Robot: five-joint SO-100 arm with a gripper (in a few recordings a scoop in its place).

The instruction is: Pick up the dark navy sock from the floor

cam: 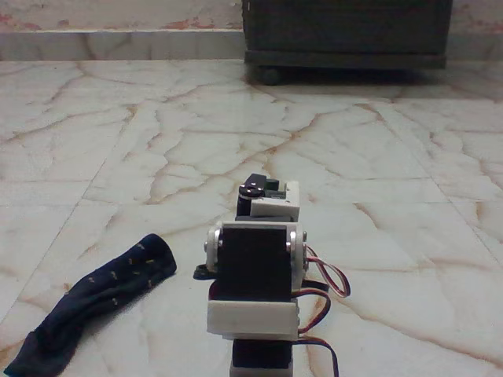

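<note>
The dark navy sock [93, 302] lies limp on the floor [157, 126] at the lower left, running from near the frame's bottom-left corner up toward the arm. It is dotted with small tan flecks. The white arm with black servo blocks [255, 271] stands folded at the bottom centre, just right of the sock's upper end. Its wrist part [269, 200] shows above and beyond the blocks. A small black piece [203, 272] pokes out on the arm's left side, close to the sock's tip. The gripper's fingers are hidden behind the arm, so their state cannot be read.
A dark wooden cabinet [346, 35] on small feet stands at the back, right of centre, against a low wall step. Red and dark wires [326, 287] loop out from the arm's right side. Marble tiles with brown veins stretch all around.
</note>
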